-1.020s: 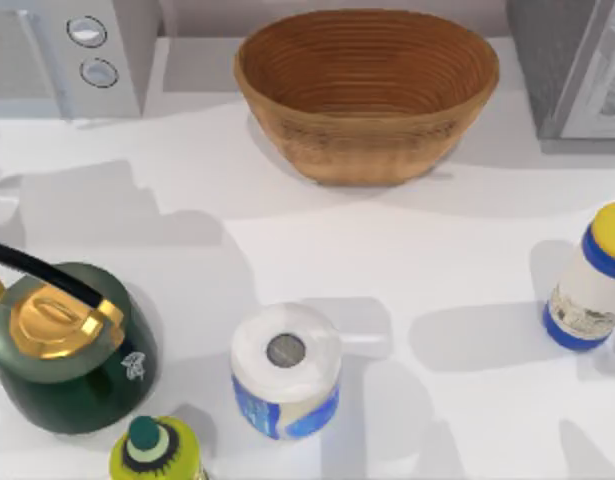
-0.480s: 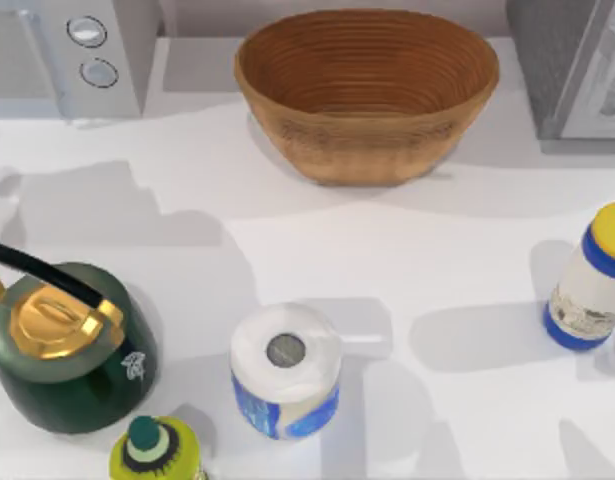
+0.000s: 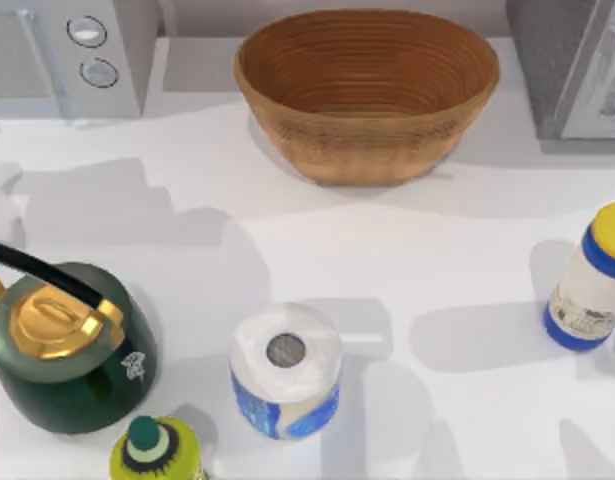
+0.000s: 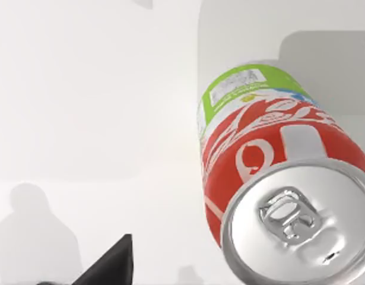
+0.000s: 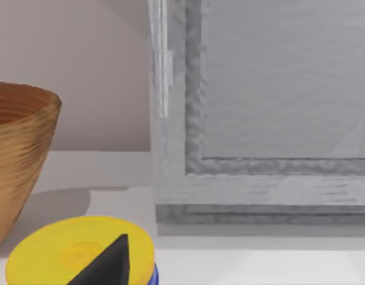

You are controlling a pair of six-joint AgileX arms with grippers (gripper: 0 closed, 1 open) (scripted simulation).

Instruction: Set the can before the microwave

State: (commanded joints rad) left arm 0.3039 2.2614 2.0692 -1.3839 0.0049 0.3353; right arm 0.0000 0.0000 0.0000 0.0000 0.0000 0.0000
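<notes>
Left claw (image 4: 105, 264) nears the can (image 4: 277, 190) (grip state unreadable) — next, close on it, then carry to the microwave (image 3: 67, 55)

Bare table (image 3: 187, 260) between microwave (image 3: 67, 55) and kettle (image 3: 67, 345)

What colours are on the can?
Red body, green base, silver top; can shows best in the left wrist view.

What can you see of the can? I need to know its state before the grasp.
The can, in the left wrist view, is a slim metal drink can: red body with white script, green band at the base, silver top with its pull tab unopened. It stands upright on the white table, nothing touching it. A dark fingertip sits apart from it.
</notes>
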